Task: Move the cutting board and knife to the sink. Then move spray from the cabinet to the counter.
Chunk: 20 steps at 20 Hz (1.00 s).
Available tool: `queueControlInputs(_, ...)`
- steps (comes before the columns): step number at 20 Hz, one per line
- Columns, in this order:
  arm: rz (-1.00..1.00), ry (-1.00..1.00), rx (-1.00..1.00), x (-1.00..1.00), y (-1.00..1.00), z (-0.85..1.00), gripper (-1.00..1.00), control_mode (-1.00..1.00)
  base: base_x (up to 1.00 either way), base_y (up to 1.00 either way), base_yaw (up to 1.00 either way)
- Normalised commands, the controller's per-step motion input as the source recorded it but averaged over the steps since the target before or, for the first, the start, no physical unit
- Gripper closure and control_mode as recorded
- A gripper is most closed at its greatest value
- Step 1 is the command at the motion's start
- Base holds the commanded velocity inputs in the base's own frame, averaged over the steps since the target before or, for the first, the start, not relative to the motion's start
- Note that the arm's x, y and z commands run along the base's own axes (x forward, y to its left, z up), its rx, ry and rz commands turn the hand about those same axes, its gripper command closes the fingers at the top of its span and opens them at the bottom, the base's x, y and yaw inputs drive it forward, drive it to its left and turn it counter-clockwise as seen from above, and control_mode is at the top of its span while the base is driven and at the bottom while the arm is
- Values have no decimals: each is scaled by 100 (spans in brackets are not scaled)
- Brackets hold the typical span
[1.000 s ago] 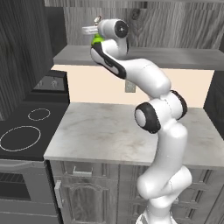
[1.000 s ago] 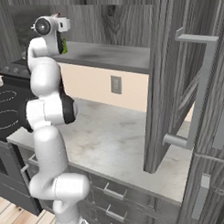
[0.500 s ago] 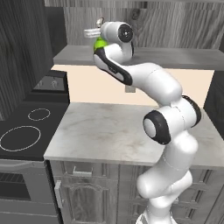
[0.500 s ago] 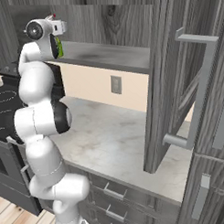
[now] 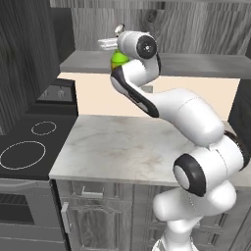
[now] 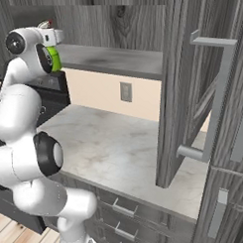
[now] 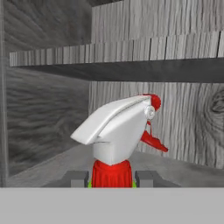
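The spray point(image 7: 118, 140) is seen close up in the hand view as a white, wedge-shaped trigger head with a red trigger lever and a red knob at its back, set on a red ribbed collar; below the collar a thin edge of bright green body can just be made out. In the left base view the bottle's green body point(image 5: 117, 59) is visible as a rounded patch pressed against the white hand, with the pale spray head projecting to the left above it; in the right base view the green body point(image 6: 53, 58) is seen beside the wrist, with a touch of red at the top. The bottle is held upright, at the front edge of the cabinet point(image 5: 206, 29), just above its light grey shelf board point(image 5: 196, 66) at the left end. The gripper point(image 7: 112, 178) is closed around the bottle just under the red collar, and one grey fingertip is seen on either side of the neck point(image 7: 76, 178). The dark wood-grain back wall and side wall of the cabinet are shown behind the spray head, with an upper shelf edge across the top of the hand view. The white arm point(image 5: 186, 112) is raised from the base up to shelf height. Below it lies the marble-patterned counter point(image 5: 122, 152), with the black stovetop point(image 5: 24, 152) to its left and an open cabinet door point(image 6: 191, 81) at the right.
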Motion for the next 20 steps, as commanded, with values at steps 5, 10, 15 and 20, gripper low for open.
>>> queueControlInputs(5,-11,-1,2,-100,0,0,100,-100,0,0,0)
queueControlInputs(10,-16,1,3,-96,0,-13,100,-100,0,0,0)
queueControlInputs(15,-19,4,0,-49,-21,-52,100,-100,0,0,0)
queueControlInputs(20,-10,0,1,-57,-36,-54,100,-100,0,0,0)
